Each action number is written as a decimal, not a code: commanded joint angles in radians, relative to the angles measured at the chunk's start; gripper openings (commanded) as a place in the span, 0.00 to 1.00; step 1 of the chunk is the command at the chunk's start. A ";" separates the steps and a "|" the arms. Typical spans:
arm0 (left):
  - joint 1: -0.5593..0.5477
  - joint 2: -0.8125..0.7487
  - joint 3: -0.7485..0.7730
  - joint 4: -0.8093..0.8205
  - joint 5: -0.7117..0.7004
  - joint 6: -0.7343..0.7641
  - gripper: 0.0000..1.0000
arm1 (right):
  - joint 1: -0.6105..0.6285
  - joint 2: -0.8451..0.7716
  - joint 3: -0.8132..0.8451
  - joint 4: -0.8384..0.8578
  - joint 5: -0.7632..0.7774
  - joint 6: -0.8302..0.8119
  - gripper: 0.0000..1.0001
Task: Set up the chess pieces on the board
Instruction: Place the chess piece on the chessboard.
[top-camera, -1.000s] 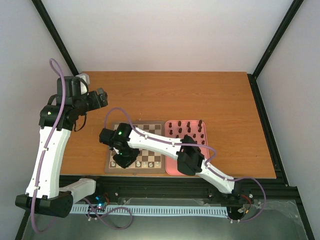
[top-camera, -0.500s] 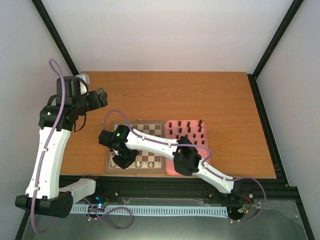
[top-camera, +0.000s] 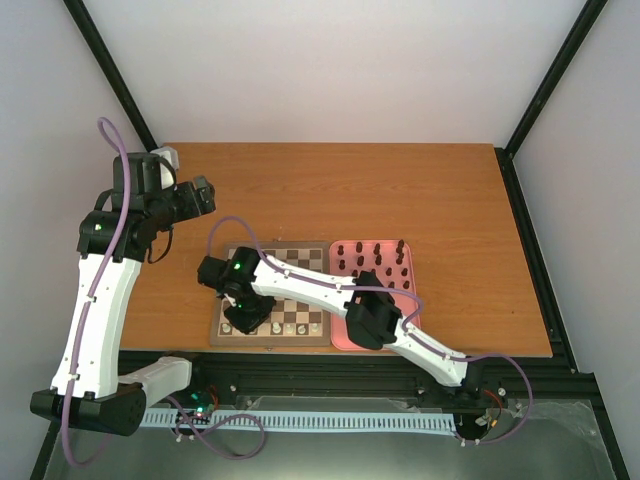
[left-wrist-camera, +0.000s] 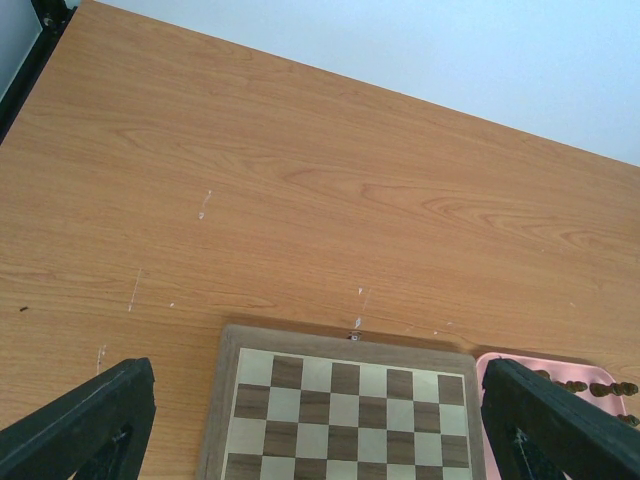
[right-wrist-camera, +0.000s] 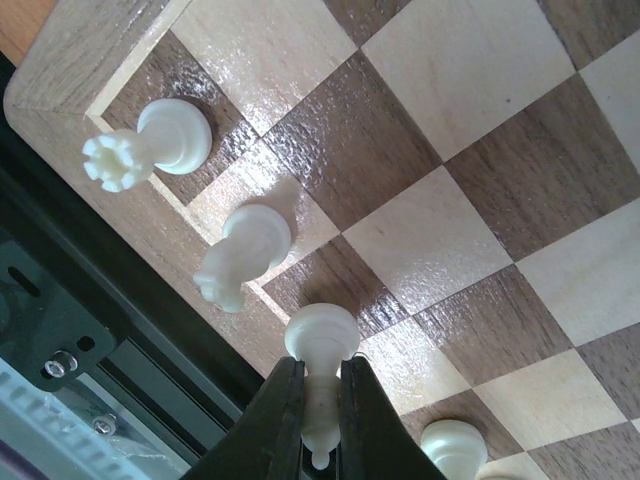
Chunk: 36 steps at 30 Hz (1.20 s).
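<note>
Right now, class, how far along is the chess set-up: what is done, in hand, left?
Early. Done: white rook and knight stand on the board along its edge. In hand: the right hand grips a white piece beside them. Left: dark pieces wait in the pink tray; the left hand is open, idle.

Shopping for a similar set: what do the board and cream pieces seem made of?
Board: wood, by its visible grain; glossy varnish, by the glare on squares. Cream pieces: smooth, uniform, slightly shiny, likely plastic, though painted wood is possible.
</note>
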 joint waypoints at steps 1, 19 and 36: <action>-0.007 0.002 0.010 0.019 0.008 0.003 1.00 | -0.010 0.026 0.031 0.006 0.005 -0.010 0.05; -0.008 0.023 0.011 0.026 0.012 0.005 1.00 | -0.021 0.044 0.039 0.015 -0.033 -0.037 0.14; -0.008 0.029 0.012 0.027 0.010 0.007 1.00 | -0.022 0.034 0.038 0.024 -0.062 -0.061 0.20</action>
